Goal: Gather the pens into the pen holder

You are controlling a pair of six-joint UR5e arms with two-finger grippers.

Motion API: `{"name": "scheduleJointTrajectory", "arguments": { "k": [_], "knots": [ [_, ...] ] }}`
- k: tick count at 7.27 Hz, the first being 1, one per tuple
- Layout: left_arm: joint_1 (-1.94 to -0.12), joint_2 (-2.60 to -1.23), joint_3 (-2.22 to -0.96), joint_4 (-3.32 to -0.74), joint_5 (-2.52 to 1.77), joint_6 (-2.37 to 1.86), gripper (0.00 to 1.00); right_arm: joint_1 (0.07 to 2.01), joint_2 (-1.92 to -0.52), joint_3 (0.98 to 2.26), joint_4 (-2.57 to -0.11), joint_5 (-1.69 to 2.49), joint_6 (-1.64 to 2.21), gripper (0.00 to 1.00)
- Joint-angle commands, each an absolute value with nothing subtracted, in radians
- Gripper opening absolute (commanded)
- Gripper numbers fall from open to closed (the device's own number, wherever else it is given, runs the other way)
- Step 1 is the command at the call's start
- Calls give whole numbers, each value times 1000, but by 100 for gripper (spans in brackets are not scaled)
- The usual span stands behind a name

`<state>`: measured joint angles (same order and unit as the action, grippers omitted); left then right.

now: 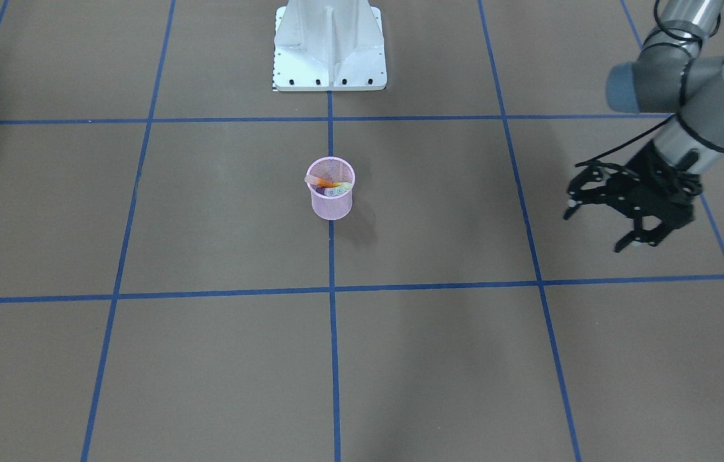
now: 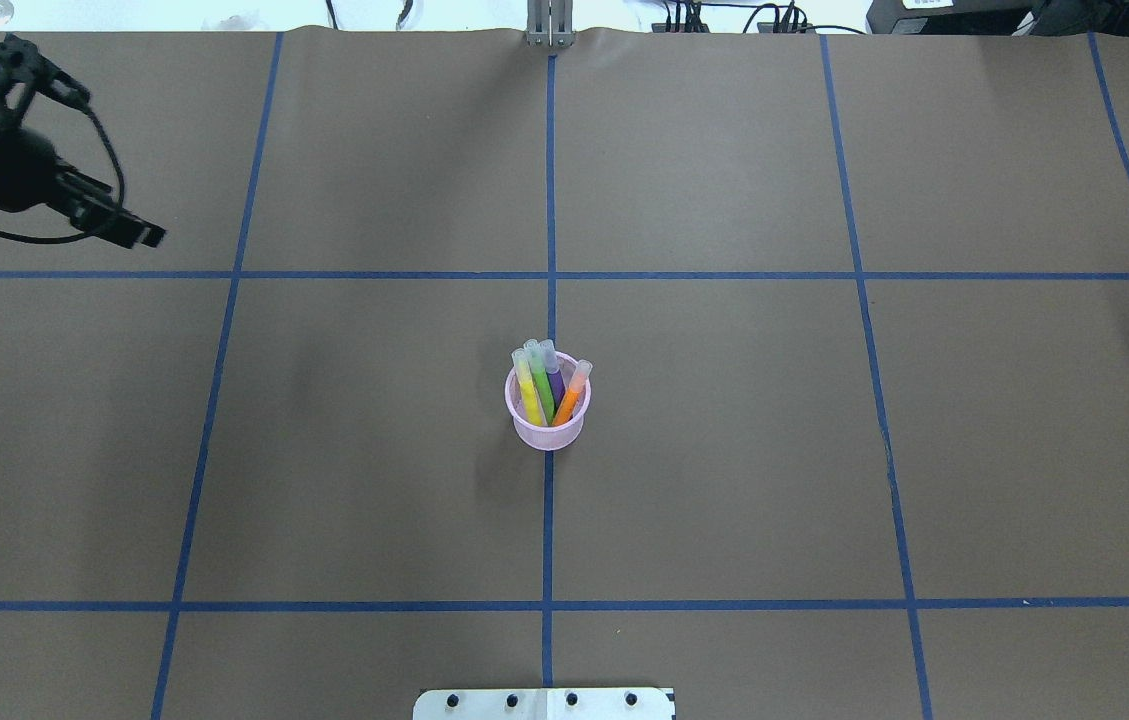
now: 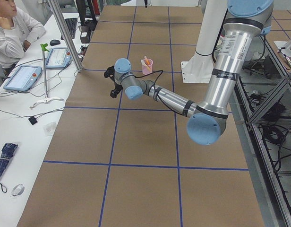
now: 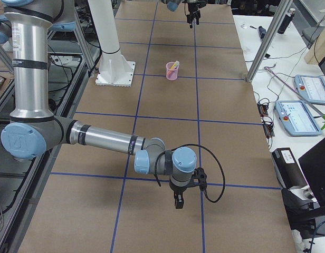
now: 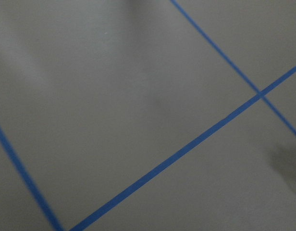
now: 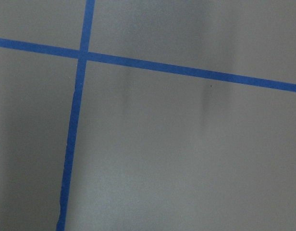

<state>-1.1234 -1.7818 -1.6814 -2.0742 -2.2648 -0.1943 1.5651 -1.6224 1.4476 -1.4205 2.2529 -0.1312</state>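
Left gripper (image 1: 594,231) hangs wide open, empty, by the bench's left edge; right gripper is wide open too. Four pens (image 2: 544,390) stand in the pink mesh pen holder (image 2: 549,440).

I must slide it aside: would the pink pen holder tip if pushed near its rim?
Probably: the pen holder looks like light mesh, narrower at its base. The pens lean, poking above the rim, likely raising its balance.

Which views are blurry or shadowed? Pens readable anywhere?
Left wrist: soft, tape edges smeared, dark blotch at the right edge. Right wrist: sharper, faint vertical shadow streaks. Overhead: crisp, all four pens readable in the holder, soft shadow to its lower left.
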Motion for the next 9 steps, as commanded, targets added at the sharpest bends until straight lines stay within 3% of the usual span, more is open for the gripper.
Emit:
{"name": "scheduleJointTrajectory", "arguments": {
  "k": [1,2,3,6,8,9],
  "knots": [
    [-1358,-1743,-1684,-1728,-2334,133,100,1565,-1628,1447,-1420,2252,-130,100],
    [-1446,-1723,-1689,-1679,-2336,184,100,1565,-1629,1447,-1420,2252,-130,100],
    [-1463,-1562,-1681,-1678,-2318,213,100,1566,-1629,1447,-1420,2252,-132,100],
    [-1520,-1526,-1628,-1626,-2198,232,100,1565,-1629,1447,-1420,2252,-130,100],
    [-1557,-1490,-1666,-1538,-2284,268,100,1565,-1629,1448,-1420,2252,-132,100],
    [-1583,-1445,-1748,-1528,-2292,246,100,1565,-1628,1448,-1420,2252,-130,100]
  ]
}}
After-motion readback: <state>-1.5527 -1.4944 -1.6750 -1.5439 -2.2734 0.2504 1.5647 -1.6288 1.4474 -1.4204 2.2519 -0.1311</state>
